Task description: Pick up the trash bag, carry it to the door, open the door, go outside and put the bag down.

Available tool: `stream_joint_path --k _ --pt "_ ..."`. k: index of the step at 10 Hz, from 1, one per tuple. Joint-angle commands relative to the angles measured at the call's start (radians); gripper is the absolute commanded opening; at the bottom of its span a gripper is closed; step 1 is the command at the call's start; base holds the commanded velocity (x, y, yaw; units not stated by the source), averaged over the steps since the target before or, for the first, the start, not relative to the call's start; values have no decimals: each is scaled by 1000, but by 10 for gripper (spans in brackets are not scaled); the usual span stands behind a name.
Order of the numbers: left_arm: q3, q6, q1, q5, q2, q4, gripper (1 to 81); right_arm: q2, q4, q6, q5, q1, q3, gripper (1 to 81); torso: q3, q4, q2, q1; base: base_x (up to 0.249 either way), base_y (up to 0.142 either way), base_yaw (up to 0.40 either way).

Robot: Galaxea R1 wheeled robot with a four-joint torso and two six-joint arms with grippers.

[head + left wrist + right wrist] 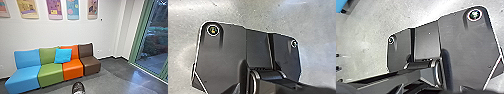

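Tall green-framed glass panel (153, 46) stood at two o'clock, probably for exit. Claws' state I could not tell.

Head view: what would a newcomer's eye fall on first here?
Probably the row of seats along the wall, blue, green, orange and brown, with a bright blue cushion where green meets orange. Next, the colourful panels above them, then a dark shoe at the picture's bottom edge.

Office lounge w/ multicolored seats (51, 74)
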Motion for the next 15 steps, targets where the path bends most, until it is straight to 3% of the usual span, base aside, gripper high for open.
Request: stream_joint_path --k 1,12,15 --pt "11 0 -52 59 -12 1 811 -11 12 -4 -52 48 13 811 0 0 0 0 139 64 0" --pt "11 0 -52 57 -11 0 811 -11 12 -4 -52 51 10 811 0 0 0 0 139 67 0" --pt "10 0 -52 57 -9 1 811 -13 12 -4 -52 51 7 811 0 0 0 0 139 0 0"
